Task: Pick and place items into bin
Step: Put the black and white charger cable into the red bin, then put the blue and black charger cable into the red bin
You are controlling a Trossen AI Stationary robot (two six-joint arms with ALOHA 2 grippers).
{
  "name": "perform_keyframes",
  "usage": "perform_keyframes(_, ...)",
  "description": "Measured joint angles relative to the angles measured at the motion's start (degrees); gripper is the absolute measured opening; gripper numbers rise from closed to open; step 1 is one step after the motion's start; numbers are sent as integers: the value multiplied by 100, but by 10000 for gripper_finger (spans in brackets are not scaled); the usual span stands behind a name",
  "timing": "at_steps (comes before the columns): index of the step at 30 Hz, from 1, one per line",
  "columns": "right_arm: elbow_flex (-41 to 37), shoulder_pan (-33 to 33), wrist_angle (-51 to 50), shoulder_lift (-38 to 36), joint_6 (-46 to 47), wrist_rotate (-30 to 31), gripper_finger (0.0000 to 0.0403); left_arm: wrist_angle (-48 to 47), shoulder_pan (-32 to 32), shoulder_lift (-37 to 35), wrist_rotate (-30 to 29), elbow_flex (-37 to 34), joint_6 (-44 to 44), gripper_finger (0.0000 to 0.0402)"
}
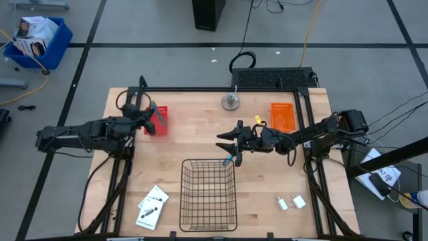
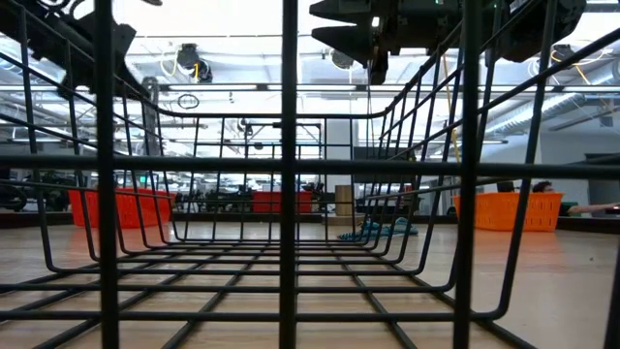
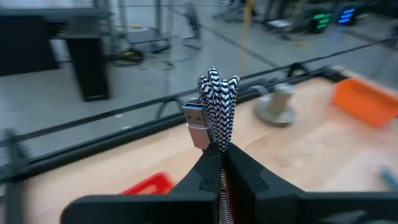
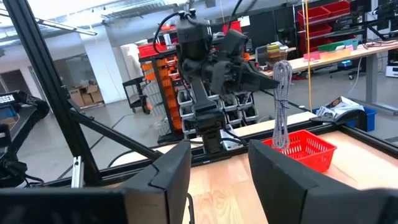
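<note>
My left gripper [image 1: 152,120] [image 3: 222,149] hovers over the red bin [image 1: 159,119], shut on a black-and-white braided cable [image 3: 219,106]. My right gripper [image 1: 224,142] [image 4: 217,155] is open and holds nothing, raised just beyond the far rim of the wire basket [image 1: 184,194]. The bundled blue cable [image 1: 231,159] [image 2: 373,230] lies on the table by that far rim, below the right gripper. Flat white card packets [image 1: 152,206] lie left of the basket. Two small white blocks [image 1: 291,202] lie to its right. My left gripper pinches the folded bundle of the braided cable between its two fingers. The looped end and a silver USB plug [image 3: 198,124] stick out past the fingertips. In the right wrist view the cable's strands [image 4: 282,112] hang slack below the gripper, clear above the red bin [image 4: 305,149].
An orange bin [image 1: 283,115] sits at the table's far right and a round metal weight [image 1: 231,101] at the far middle. In the low view the basket's wires [image 2: 291,165] fill the foreground. Bare wood lies between the red bin and the basket.
</note>
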Motion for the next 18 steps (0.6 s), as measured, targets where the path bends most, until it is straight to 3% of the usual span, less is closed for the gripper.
perform_keyframes(8,0,17,1,0,15,2,149,-879,0,152,-126,0,-744,37)
perform_keyframes(18,0,20,46,0,9,2,146,-1152,264,186,-73,0,-972,20)
